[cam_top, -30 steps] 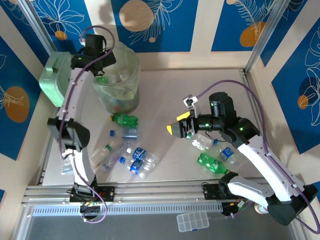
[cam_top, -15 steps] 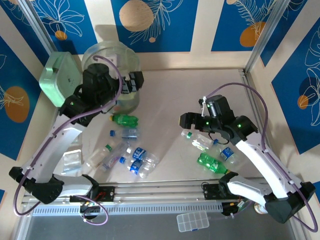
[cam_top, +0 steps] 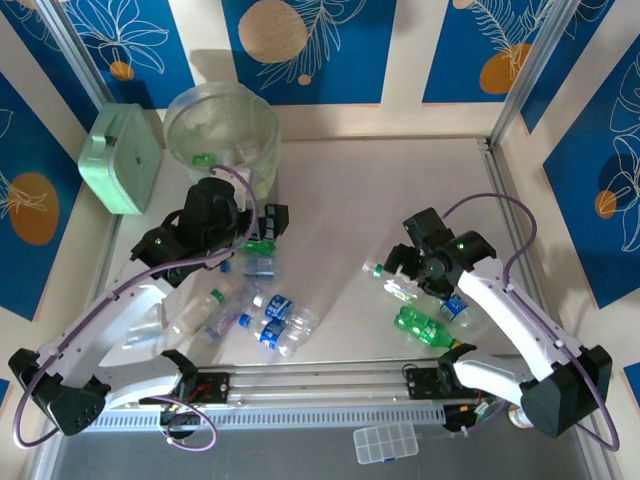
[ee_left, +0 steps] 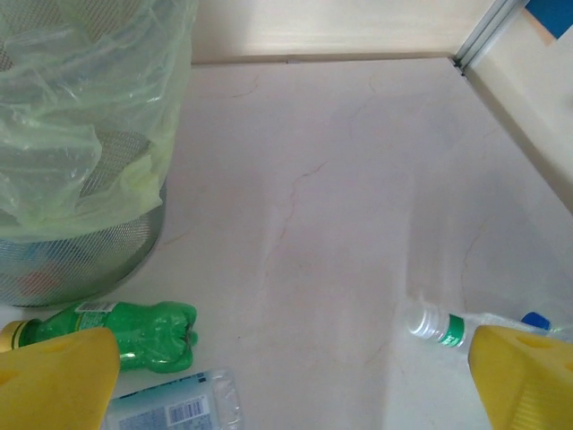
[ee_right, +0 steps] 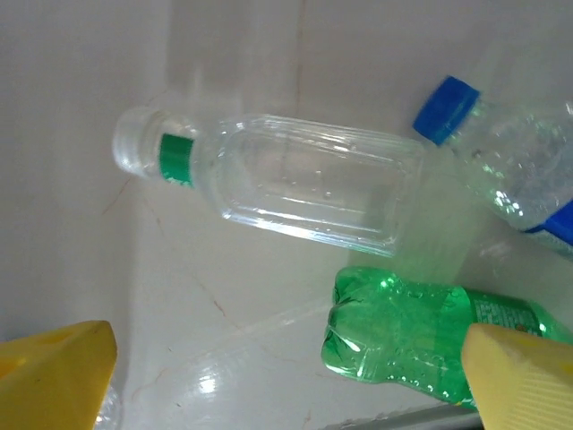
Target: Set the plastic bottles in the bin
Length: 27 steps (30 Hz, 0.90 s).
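The bin (cam_top: 222, 135), a round translucent bucket with a bag liner, stands at the back left and holds some bottles; its wall (ee_left: 81, 134) also shows in the left wrist view. My left gripper (cam_top: 268, 228) (ee_left: 291, 385) is open and empty, high over a green bottle (cam_top: 262, 244) (ee_left: 134, 333) just in front of the bin. Several clear bottles (cam_top: 270, 318) lie nearer the front. My right gripper (cam_top: 403, 263) (ee_right: 286, 376) is open over a clear bottle with a green neck band (cam_top: 395, 281) (ee_right: 286, 184), beside a green bottle (cam_top: 425, 327) (ee_right: 421, 345) and a blue-capped bottle (ee_right: 501, 152).
A mint green square box (cam_top: 120, 158) sits left of the bin. A clear compartment case (cam_top: 385, 442) lies in front of the arm rail. Raised walls edge the table at the back and right (ee_left: 483, 45).
My left arm has swung from above the bin to above the green bottle. My right gripper has dropped and turned down toward the clear bottle.
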### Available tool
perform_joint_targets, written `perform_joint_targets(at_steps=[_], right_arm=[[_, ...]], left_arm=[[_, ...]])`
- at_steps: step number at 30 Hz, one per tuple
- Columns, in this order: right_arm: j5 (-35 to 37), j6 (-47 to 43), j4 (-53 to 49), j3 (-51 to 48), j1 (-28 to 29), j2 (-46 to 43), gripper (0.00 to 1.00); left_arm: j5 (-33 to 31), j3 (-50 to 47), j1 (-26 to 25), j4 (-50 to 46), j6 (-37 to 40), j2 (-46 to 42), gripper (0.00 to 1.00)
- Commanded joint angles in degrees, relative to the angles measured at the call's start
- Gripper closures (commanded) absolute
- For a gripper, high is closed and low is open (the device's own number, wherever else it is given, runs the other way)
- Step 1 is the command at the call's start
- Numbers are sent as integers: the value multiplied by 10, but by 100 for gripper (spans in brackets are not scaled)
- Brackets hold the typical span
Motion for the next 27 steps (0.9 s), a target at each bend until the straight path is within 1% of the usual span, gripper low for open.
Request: perform_joint_targets(at_steps=[1,4,6,9,12,18,27], right_arm=[[-34,85,-7,14,-34,20,4],[-40,106,22,8,-59,33,4],[-48,107,46,-2,-86,46,0],[-106,109,82,-24,-139,67,1],[-145,128,106,-43,-169,83,1],[-162,160,134,-56,-173,105,1],[-172,145,145,-29,-172,181,1]], left_arm=[[-14,-21,-3,17,28,-12,1],[-9,-36,-3,28,34,-20,1],[-1,-43,-3,35,37,-23,1],[5,-51,-2,40,36,-26,1],[9,-61,-3,49,35,-29,1],[17,-61,-3,55,36,-28,1],[13,-61,-2,54,39,-23,1]])
